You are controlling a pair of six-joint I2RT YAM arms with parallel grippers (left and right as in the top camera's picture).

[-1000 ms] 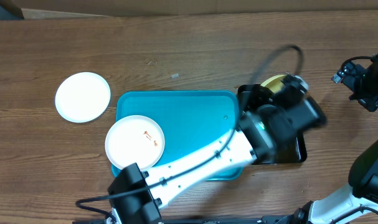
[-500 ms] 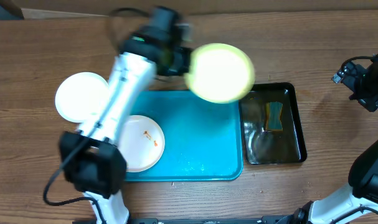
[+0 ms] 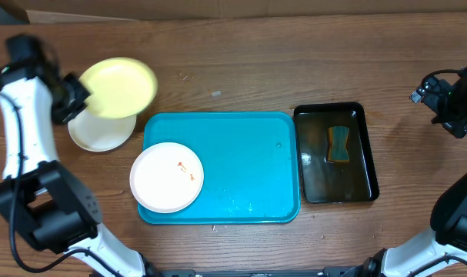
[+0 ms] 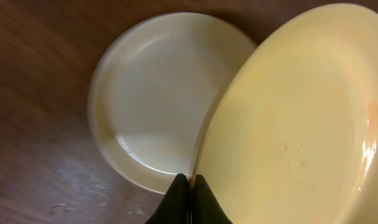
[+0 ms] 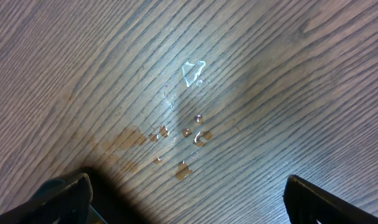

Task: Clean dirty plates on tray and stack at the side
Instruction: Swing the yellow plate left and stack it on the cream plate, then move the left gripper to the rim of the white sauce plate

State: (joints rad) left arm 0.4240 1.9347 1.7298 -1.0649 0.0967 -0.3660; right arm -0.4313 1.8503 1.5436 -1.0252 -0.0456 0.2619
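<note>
My left gripper point(image 3: 70, 104) point(image 4: 190, 180) is shut on the rim of the pale yellow-green plate point(image 3: 122, 88) point(image 4: 301, 130), which hangs tilted over a white plate point(image 3: 101, 131) point(image 4: 157, 99) lying on the table left of the tray. The teal-blue tray point(image 3: 241, 165) holds another white plate point(image 3: 167, 177) with orange-red smears at its left end. At the far right my right gripper point(image 3: 448, 104) point(image 5: 189, 193) stands open above bare wood with water drops, nothing between its fingers.
A black tray point(image 3: 368, 165) with water and a sponge point(image 3: 338, 144) stands right of the teal tray. Water drops point(image 5: 185, 134) lie on the wood under the right gripper.
My left arm has swung from the black tray across to the far left, carrying the yellow-green plate over the white plate on the table. The right arm has not moved.
</note>
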